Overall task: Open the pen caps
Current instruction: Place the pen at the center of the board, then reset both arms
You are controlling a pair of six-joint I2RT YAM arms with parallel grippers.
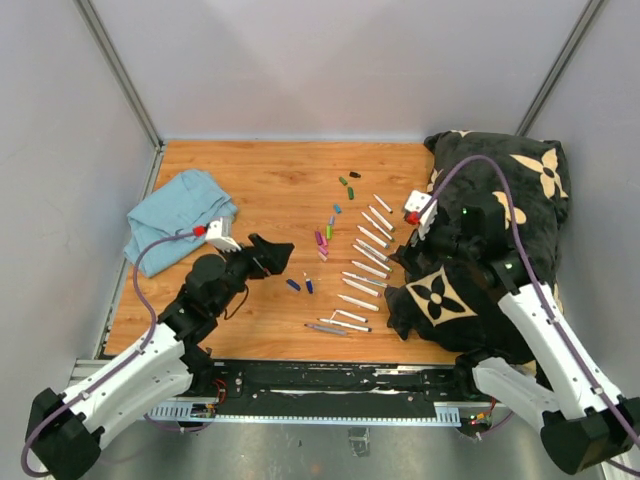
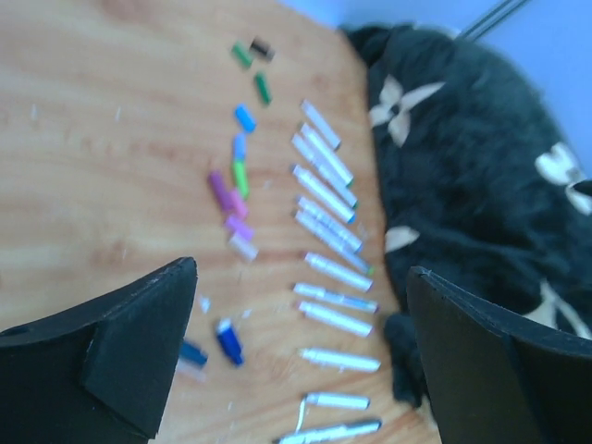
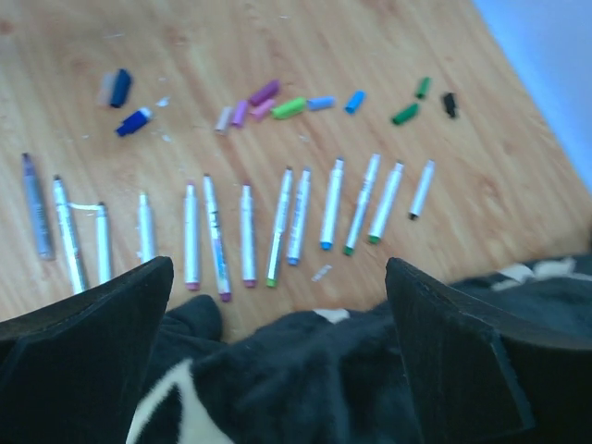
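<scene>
Both tools spread wide and empty, left tool (image 1: 283, 252) and right tool (image 1: 397, 262) flank the uncapped pens (image 3: 247, 231); pen caps (image 1: 324, 238) lie loose mid-desk (image 1: 250, 170). Any capped pen wants 1 tool bracing the barrel, the other pulling straight

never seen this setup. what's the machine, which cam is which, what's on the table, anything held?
Two robot arms are bolted at the near table edge. The top view looks down from behind them: left gripper mid-table, right gripper over a black flower-print cloth. The other two pictures come from wrist cameras, each framed by its own dark jaws.

On the wooden table: a row of white pens, loose pen caps in green, purple, blue, pink and black beside them, and a blue towel at far left.

Both jaws stand wide open; nothing is held.
</scene>
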